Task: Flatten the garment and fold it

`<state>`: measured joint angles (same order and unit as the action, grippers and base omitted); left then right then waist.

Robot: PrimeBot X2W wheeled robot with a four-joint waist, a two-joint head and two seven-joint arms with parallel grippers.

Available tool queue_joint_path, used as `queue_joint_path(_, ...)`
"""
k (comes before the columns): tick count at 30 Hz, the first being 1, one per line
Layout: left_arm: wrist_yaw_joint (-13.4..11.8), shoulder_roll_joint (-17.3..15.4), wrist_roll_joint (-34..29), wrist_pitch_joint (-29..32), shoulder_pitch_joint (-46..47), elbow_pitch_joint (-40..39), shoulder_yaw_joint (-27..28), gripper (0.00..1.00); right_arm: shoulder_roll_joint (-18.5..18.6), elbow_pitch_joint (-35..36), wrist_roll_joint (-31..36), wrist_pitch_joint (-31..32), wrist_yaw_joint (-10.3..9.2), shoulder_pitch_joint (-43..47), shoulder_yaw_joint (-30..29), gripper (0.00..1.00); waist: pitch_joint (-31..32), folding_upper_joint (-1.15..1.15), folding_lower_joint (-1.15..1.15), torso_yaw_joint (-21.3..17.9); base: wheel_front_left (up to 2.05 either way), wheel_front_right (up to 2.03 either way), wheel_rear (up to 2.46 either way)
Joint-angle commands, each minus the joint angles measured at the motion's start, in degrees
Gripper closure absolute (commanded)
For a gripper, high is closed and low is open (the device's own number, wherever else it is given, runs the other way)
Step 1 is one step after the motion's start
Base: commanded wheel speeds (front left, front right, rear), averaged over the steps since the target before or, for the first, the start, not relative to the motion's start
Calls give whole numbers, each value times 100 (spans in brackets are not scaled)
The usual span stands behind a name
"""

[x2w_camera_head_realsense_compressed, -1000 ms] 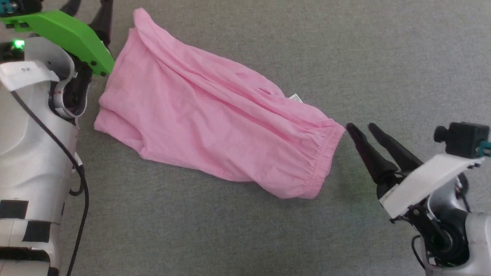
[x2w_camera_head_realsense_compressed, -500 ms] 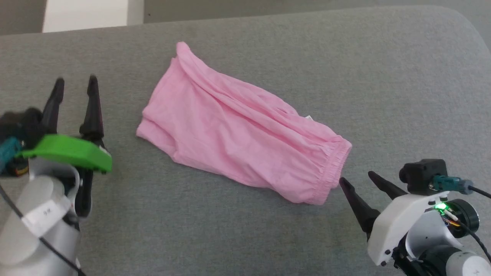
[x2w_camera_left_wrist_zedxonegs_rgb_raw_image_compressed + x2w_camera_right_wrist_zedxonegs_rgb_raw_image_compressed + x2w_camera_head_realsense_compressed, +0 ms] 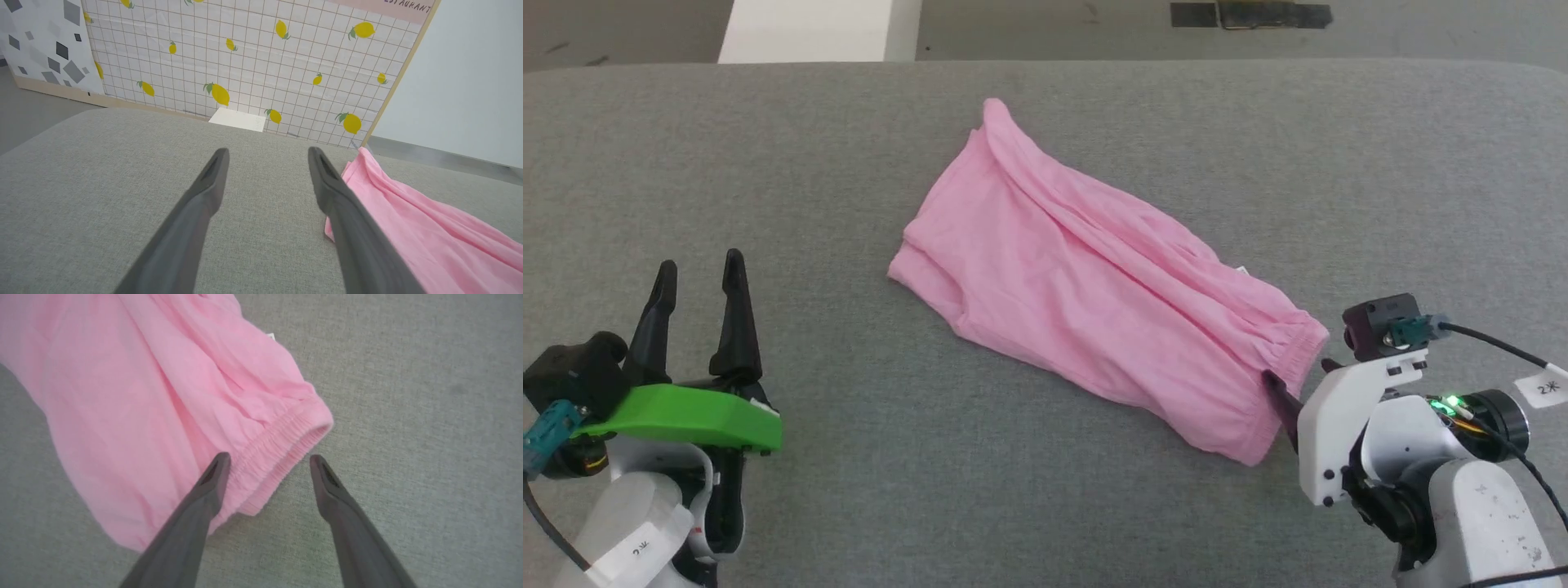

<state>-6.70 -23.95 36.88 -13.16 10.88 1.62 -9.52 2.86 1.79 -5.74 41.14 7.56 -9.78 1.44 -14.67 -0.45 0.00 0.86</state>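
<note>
The pink garment [image 3: 1094, 286] lies wrinkled and diagonal on the grey upholstered surface [image 3: 727, 163], with bare room on every side. The right gripper [image 3: 269, 458] gapes wide and empty, one finger over the elastic waistband [image 3: 282, 443], the other over bare surface. The left gripper [image 3: 701, 261], equally wide and empty, sits well apart from the hem.

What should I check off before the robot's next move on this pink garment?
1. Left gripper open and empty, apart from the garment: ok.
2. Right gripper open, straddling the waistband edge: ok.
3. Garment lying flat: not ok, long creases run along it.
4. Garment wholly on the grey surface: ok.
5. Right gripper touching the garment: cannot tell.
</note>
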Motion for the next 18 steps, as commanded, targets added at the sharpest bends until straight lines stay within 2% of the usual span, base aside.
queue_joint_path(1, -41, 22, 23, 36, -72, -34, -9, 0, 2, -190, 37, -30, -8, -126, -89, 0, -33, 45, 0, 100, 0, 0, 0)
queue_joint_path(7, -18, 54, 68, 73, -74, -23, -71, 0, 2, -950, -64, -187, -8, -327, -190, 0, -79, 45, 0, 186, 0, 0, 0)
queue_joint_path(13, 16, 98, 113, 107, -98, 38, -150, 0, 2, -1593, 21, -327, -8, -598, 25, 0, -102, 45, 0, 217, 0, 0, 0)
queue_joint_path(16, 10, 104, 128, 128, -102, 62, -168, 0, 2, -1794, -14, -401, -8, -699, 77, 86, -110, 45, 0, 219, 0, 0, 0)
queue_joint_path(17, 9, 104, 133, 136, -99, 65, -174, 0, 2, -1845, -9, -442, -8, -734, 97, 100, -120, 45, 0, 223, 0, 0, 0)
queue_joint_path(18, 9, 104, 136, 136, -96, 68, -176, 0, 2, -1879, -15, -473, -8, -758, 104, 100, -123, 45, 0, 224, 0, 0, 0)
